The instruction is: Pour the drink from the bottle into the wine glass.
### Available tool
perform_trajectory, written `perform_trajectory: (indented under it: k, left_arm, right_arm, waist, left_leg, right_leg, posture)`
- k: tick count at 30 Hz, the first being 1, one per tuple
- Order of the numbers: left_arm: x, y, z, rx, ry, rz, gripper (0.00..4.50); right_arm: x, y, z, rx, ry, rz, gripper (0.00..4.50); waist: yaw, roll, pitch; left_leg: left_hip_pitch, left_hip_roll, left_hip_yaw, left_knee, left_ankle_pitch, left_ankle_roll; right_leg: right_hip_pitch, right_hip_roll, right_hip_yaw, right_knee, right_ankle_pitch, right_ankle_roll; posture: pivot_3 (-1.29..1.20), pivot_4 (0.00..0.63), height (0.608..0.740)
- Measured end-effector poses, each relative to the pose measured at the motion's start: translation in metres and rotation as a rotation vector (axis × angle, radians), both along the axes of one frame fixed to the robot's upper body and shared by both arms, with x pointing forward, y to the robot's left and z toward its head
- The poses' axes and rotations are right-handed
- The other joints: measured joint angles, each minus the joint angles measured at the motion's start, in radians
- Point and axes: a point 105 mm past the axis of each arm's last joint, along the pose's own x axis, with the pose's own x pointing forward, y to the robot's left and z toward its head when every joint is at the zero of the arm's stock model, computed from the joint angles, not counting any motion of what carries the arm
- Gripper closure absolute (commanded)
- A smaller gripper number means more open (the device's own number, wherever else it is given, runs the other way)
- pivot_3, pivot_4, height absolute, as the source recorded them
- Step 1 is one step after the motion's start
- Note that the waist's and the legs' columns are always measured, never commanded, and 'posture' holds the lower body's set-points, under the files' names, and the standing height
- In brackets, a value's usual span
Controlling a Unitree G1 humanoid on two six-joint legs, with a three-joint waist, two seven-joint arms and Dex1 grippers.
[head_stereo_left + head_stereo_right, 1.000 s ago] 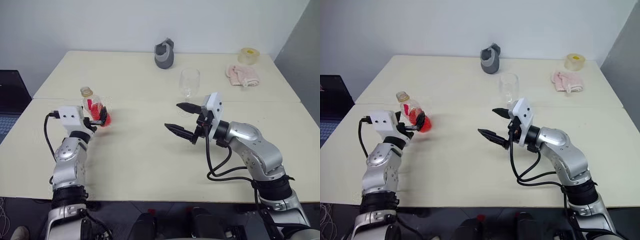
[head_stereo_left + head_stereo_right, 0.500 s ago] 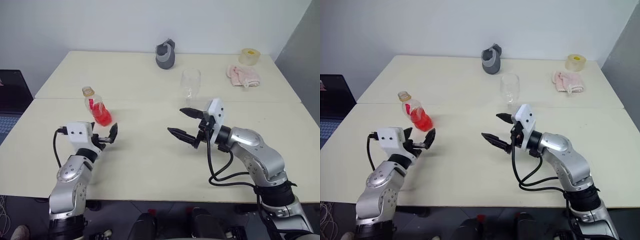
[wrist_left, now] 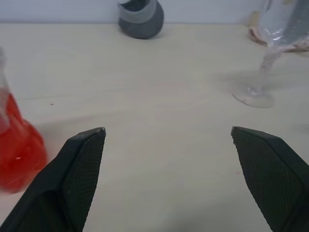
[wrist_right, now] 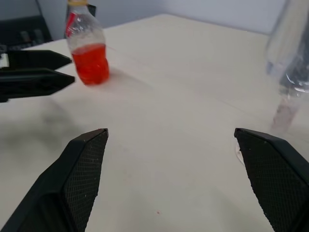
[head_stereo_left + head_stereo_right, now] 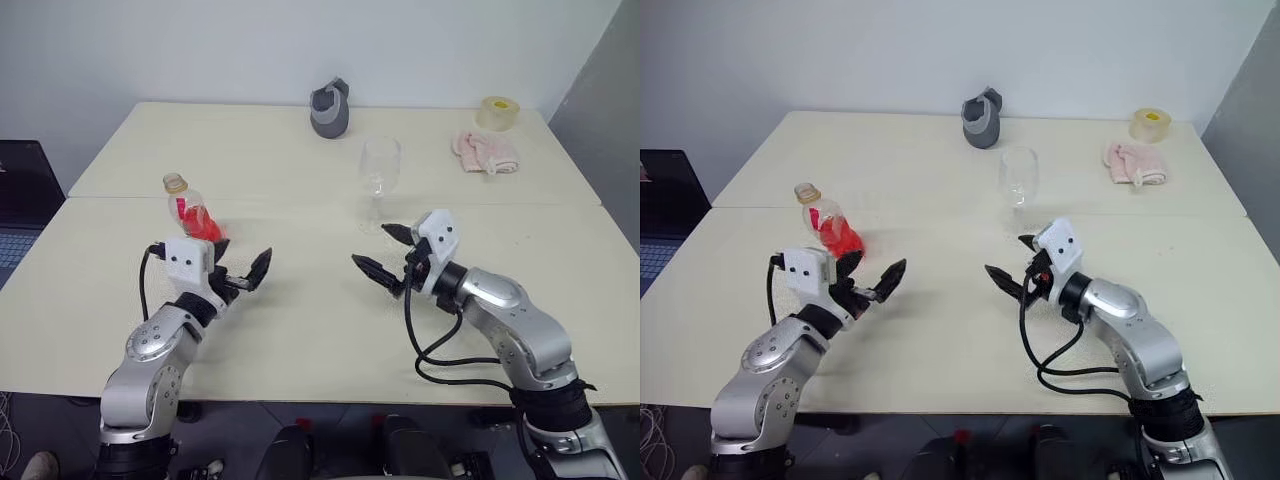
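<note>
Standing upright and untouched on the pale cream table (image 5: 300, 350), the small clear plastic bottle (image 5: 192, 213) of bright red drink (image 5: 203, 229) sits just beyond the left gripper (image 5: 240, 270), whose black fingers gape wide and empty. The right gripper (image 5: 388, 254), equally spread and empty, hovers near the clear stemmed wine glass (image 5: 378, 175); a careless sweep could topple that thin-stemmed glass or tip the bottle. The table is two slabs butted together against a plain white wall (image 5: 200, 45).

A bare lab or office test room: two pale cream tabletops (image 5: 300, 150) pushed together against a plain white wall (image 5: 250, 45).
</note>
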Motion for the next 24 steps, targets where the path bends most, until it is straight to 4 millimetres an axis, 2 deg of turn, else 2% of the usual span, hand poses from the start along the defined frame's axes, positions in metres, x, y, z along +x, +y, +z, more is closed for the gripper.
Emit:
perform_trajectory:
  k: [5, 13, 24]
  left_arm:
    - [-0.013, -0.017, 0.009, 0.023, -0.008, -0.115, 0.04]
    - [-0.039, -0.034, 0.018, 0.029, 0.000, -0.249, 0.04]
    - [-0.049, -0.027, 0.011, 0.007, 0.051, -0.240, 0.04]
  right_arm:
    - [0.016, -0.002, -0.017, -0.009, 0.034, -0.085, 0.00]
    - [0.049, -0.002, -0.039, -0.021, 0.052, -0.220, 0.00]
    - [0.082, -0.006, -0.038, 0.008, 0.004, -0.315, 0.00]
  waist:
    - [-0.002, 0.000, 0.000]
    - [-0.002, 0.000, 0.000]
    - [-0.002, 0.001, 0.000]
  left_leg:
    - [0.001, 0.000, 0.001, -0.001, 0.000, 0.000]
    - [0.001, 0.000, 0.002, -0.001, 0.000, 0.000]
    - [0.001, 0.001, 0.004, -0.001, 0.000, 0.000]
  right_leg:
    - [0.000, 0.001, 0.001, 0.000, 0.000, 0.000]
    - [0.000, 0.002, 0.001, 0.000, 0.000, 0.000]
    - [0.000, 0.002, 0.001, 0.000, 0.000, 0.000]
  posture:
    - [0.00, 0.150, 0.740]
    - [0.00, 0.150, 0.740]
    - [0.00, 0.150, 0.740]
